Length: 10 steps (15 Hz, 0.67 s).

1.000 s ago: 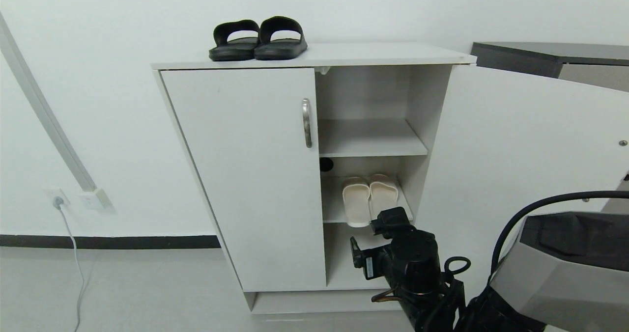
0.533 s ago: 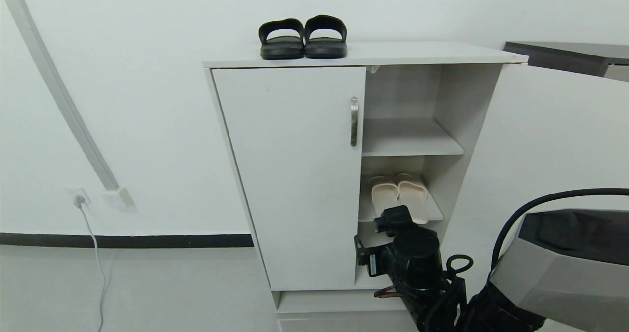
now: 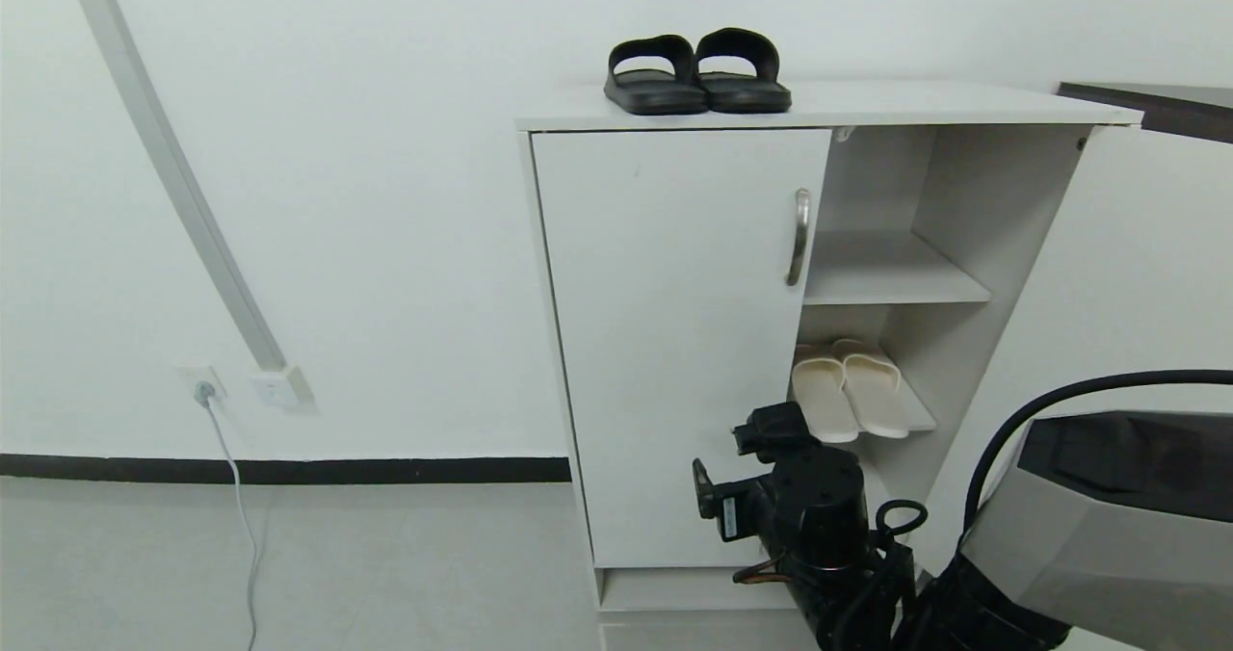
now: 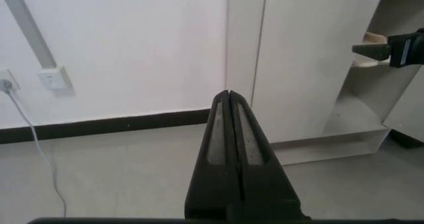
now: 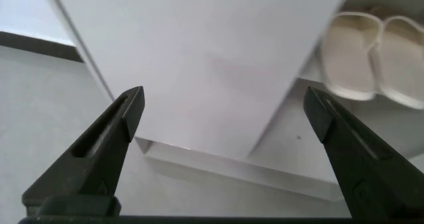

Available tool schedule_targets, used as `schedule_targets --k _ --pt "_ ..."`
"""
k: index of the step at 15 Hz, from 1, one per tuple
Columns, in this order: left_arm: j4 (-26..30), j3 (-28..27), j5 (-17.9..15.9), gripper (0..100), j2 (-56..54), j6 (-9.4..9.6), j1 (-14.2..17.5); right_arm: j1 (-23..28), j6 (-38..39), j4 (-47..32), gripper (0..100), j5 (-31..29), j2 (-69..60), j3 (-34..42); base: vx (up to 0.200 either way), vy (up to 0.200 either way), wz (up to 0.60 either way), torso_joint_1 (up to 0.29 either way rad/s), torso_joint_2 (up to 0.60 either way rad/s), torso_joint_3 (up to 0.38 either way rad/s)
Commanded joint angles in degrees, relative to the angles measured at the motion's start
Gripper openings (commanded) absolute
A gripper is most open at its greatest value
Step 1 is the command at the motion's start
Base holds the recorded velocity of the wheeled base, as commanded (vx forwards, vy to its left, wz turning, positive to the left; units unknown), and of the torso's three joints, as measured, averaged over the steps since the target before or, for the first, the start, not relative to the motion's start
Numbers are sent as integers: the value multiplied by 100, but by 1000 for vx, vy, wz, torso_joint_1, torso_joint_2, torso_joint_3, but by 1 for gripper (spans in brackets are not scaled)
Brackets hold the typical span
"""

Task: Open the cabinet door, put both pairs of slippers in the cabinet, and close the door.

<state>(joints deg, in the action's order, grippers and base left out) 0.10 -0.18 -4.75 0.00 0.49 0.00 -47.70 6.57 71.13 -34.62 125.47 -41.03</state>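
— Since the cabinet (image 3: 963, 102) stands against the white wall, what else is around it?

— To its left, a grey conduit (image 3: 164, 150) slants down the wall to a small white box (image 3: 282, 386). A socket (image 3: 199, 388) is just beside the box, and a pale cable (image 3: 236, 497) hangs from its plug to the floor. A black skirting stripe (image 3: 289, 468) runs along the foot of the wall. At the far right, a dark grey unit (image 3: 1156, 102) shows behind the cabinet.

— What stands in the way of the opening?

— The left door (image 3: 674, 343) is shut, with its metal handle (image 3: 800, 237) at the inner edge. The right door (image 3: 1137, 275) is swung out wide, so the cabinet's right half lies open. The right gripper (image 5: 223, 95) is low in front of the shut left door, near its bottom corner. Its fingers are spread wide with nothing held between them. In the head view the right arm (image 3: 814, 516) overlaps the cabinet's lowest part.

— And the other one?

— The left gripper (image 4: 228, 98) has its fingers pressed together and holds nothing. It is low over the grey floor and points toward the wall and the cabinet's left side.

— Where are the slippers?

— The black slippers (image 3: 698, 73) stand side by side on the cabinet's top, above the shut door. The cream slippers (image 3: 848, 396) lie side by side on the middle shelf (image 3: 920, 418) of the open half, under the upper shelf (image 3: 886, 280).
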Motion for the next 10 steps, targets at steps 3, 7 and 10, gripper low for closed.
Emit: schedule_targets --k 3,7,10 --pt "-1 1 1 0 9 4 0 59 11 15 100 8 4 -1 0 0 0 0 0 0" --pt "-1 1 1 0 9 4 0 165 2 182 100 96 13 16 0 0 0 0 0 0" --pt "-1 1 1 0 9 4 0 165 -7 173 100 105 13 52 0 0 0 0 0 0"
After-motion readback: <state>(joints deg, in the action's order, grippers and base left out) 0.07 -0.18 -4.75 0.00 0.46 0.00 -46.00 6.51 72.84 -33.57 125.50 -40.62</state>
